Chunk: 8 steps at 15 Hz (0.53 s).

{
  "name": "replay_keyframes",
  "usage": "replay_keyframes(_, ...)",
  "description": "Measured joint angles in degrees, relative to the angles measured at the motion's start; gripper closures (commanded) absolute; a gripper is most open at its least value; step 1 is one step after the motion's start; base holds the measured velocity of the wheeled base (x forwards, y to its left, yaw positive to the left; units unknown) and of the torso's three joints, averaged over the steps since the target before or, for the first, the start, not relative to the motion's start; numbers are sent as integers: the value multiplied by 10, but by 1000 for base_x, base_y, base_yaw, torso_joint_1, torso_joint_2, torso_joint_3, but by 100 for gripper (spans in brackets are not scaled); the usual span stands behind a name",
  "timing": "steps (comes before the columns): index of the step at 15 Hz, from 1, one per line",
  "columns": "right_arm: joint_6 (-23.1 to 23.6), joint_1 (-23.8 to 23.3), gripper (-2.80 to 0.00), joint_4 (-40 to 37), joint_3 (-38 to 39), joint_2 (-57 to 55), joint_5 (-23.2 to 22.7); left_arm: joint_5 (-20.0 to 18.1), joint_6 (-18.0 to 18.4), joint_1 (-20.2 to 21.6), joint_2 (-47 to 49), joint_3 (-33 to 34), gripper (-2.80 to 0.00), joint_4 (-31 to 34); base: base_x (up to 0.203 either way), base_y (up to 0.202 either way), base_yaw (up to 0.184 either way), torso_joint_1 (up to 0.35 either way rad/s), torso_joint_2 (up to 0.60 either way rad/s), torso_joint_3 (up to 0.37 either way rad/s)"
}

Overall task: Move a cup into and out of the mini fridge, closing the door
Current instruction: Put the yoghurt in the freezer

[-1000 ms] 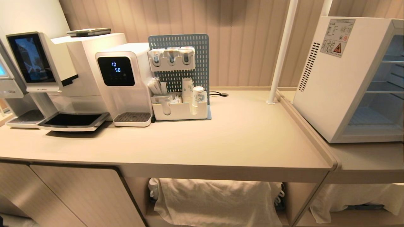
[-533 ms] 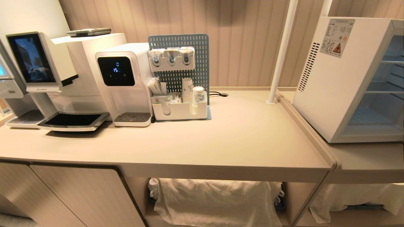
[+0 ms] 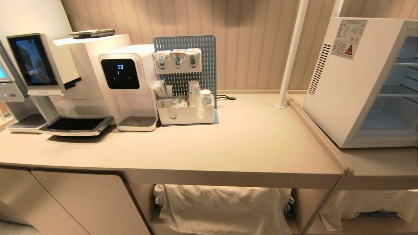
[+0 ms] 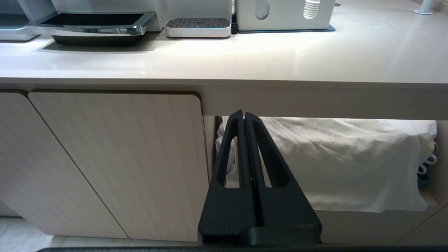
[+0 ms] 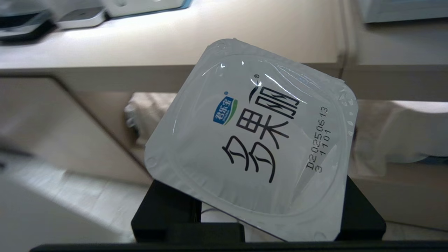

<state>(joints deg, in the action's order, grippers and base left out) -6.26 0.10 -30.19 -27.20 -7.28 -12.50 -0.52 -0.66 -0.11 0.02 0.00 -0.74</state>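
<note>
While my right gripper (image 5: 259, 224) sits low in front of the cabinet, below the edge of the surface (image 3: 228, 143), it is clamped part-way on the cup (image 5: 252, 140). The cup's squarish foil lid faces the wrist camera and fills the middle of that view, so I cannot see the fingertips themselves, only the black body on either side of the cup. The lid looks tilted, one corner up, so I judge the cup is held askew and not level.

My left gripper (image 4: 244, 120) is parked just as low, its fingers pressed together on nothing, aimed at the white cloth (image 4: 350, 161) in the open bay under the surface.

Neither arm shows in the head view. Further off, the mini fridge (image 3: 339, 85) stands at the far right on the lower adjoining counter, its vented side toward me. Its front opening shows bare wire shelves (image 3: 396, 94); I cannot see the door in any view, so I take it to be swung open out of frame.

What matters for the next move, as I judge it: the fridge opening lies up and to the right of the held cup, and the right arm is the nearer one. It must lift above the surface edge before reaching in.
</note>
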Motion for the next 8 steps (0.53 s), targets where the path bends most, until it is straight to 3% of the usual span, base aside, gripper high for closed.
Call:
replay_keyframes(3,38,2,0,224,192,43,79,0,0,0,0,0,0,0,0,0,0,0,0,0)
replay_keyframes(5,76,3,0,322,251,58,107,0,0,1,0,0,0,0,0,0,0,0,0,0)
replay_keyframes(8,99,3,0,279,265,67,121,0,5,0,0,0,0,0,0,0,0,0,0,0)
